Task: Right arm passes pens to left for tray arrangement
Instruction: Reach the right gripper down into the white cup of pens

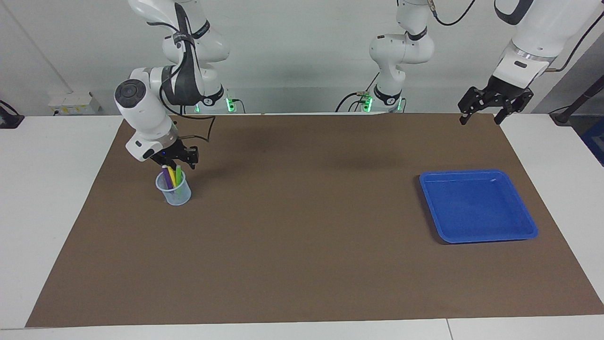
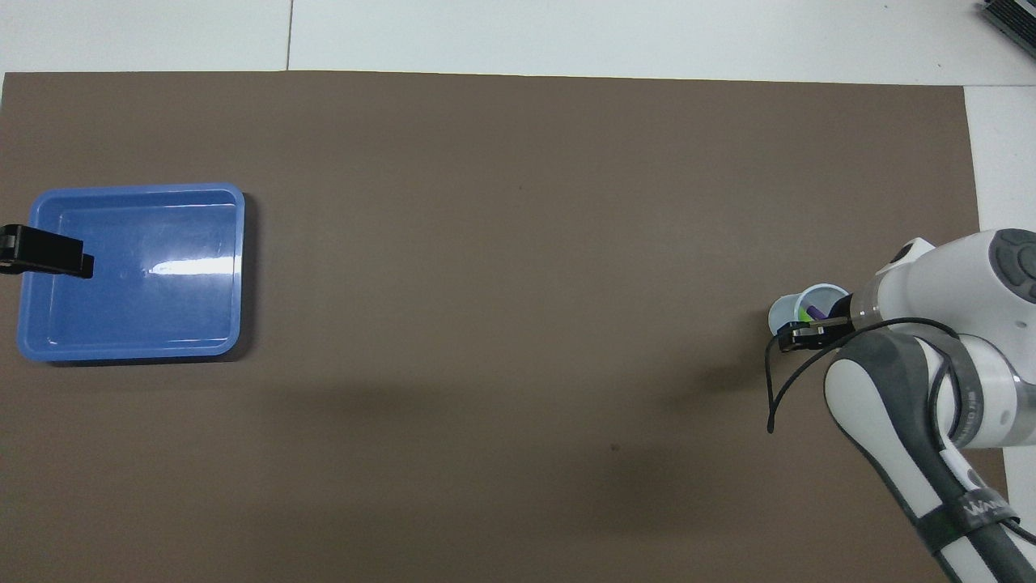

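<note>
Three pens, purple [image 1: 166,177], yellow [image 1: 172,176] and green [image 1: 178,173], stand upright in a small translucent cup [image 1: 173,192] toward the right arm's end of the table. My right gripper [image 1: 177,165] is open just above the pens' tops, holding nothing. In the overhead view it [image 2: 803,333] hangs over the cup's rim [image 2: 781,311], where the green [image 2: 805,311] and purple [image 2: 817,308] pens show. The blue tray [image 1: 476,208] lies toward the left arm's end and holds nothing. My left gripper [image 1: 479,121] waits open, raised high over the tray.
A brown mat [image 1: 302,226] covers most of the white table. In the overhead view one black finger of the left gripper [image 2: 48,257] overlaps the tray's edge [image 2: 137,350].
</note>
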{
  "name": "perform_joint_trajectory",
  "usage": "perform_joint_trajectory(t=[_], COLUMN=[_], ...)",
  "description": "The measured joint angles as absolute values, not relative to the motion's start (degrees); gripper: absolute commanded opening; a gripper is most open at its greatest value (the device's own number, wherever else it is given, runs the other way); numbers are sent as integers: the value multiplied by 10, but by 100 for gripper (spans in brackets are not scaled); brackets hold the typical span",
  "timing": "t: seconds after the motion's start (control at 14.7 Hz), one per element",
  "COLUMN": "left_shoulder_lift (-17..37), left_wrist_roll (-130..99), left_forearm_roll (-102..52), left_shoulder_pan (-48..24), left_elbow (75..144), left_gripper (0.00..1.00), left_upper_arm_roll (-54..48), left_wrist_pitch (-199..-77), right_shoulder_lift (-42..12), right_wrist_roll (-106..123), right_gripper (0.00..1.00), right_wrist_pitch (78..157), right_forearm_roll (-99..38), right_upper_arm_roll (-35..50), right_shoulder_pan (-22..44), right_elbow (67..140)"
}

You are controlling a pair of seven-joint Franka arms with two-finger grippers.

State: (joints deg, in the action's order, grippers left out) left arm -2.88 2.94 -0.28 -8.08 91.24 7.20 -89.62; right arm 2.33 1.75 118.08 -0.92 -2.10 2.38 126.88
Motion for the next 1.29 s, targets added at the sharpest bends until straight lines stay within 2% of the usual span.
perform_joint_trajectory(t=[0.27,0.75,0.89,1.29], left_shoulder_lift=[-29,-29,-29,-29], left_wrist_roll=[29,29,29,29], left_forearm_roll=[-3,-3,-3,-3], left_shoulder_pan=[-81,-81,-81,-81], left_elbow=[912,912,912,912], left_gripper=[100,100,100,100], left_upper_arm_roll=[72,72,72,72], left_wrist_pitch=[-896,-896,-896,-896], right_shoulder_lift=[23,23,23,22], right_wrist_roll=[38,71,76,79], right_gripper=[33,34,40,40], right_wrist_pitch=[1181,1199,1208,1219], right_forearm_roll=[-9,-9,-9,-9], right_upper_arm_roll=[-22,-22,-22,-22], right_shoulder_pan=[17,12,12,12], right_elbow=[1269,1268,1268,1269])
